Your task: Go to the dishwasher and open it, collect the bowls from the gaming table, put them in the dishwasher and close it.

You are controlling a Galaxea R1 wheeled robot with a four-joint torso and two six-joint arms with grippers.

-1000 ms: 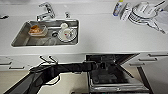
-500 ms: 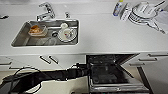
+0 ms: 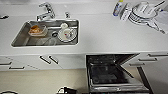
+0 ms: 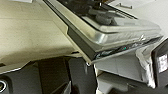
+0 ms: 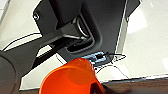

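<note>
Worktop [image 3: 105, 37]: white, running the full width of the head view, cabinets with bar handles below.

Sink [image 3: 20, 41]: steel, set into the worktop toward the left. Inside: a clear tub [image 3: 37, 30] with something orange in it, a white patterned plate [image 3: 67, 34], a small white cup [image 3: 64, 25] just beside the plate. Tap [image 3: 46, 11] stands behind the sink.

Crockery stack [image 3: 143, 12]: white patterned plates and bowls at the far right of the worktop, a bottle [image 3: 117, 8] with a blue label just beside it.

Dishwasher [image 3: 112, 72]: under the worktop, right of centre. Door is dropped open toward the camera; dark inside with a rack visible. In the left wrist view the door's steel edge [image 4: 110, 37] runs diagonally across, tilted, above beige floor [image 4: 27, 35].

Bowl [image 5: 72, 78]: orange, shows large and close in the right wrist view, rim toward the camera, in front of dark robot parts and pale floor. It sits right at the right gripper; the fingers themselves cannot be made out, so whether they clamp it cannot be told.

Left gripper: dark robot parts lie along the near edge of the left wrview; claw state cannot be told.

Dark robot part [image 3: 65, 90]: at the lower edge of the head view, left of the dishwasher door.
</note>
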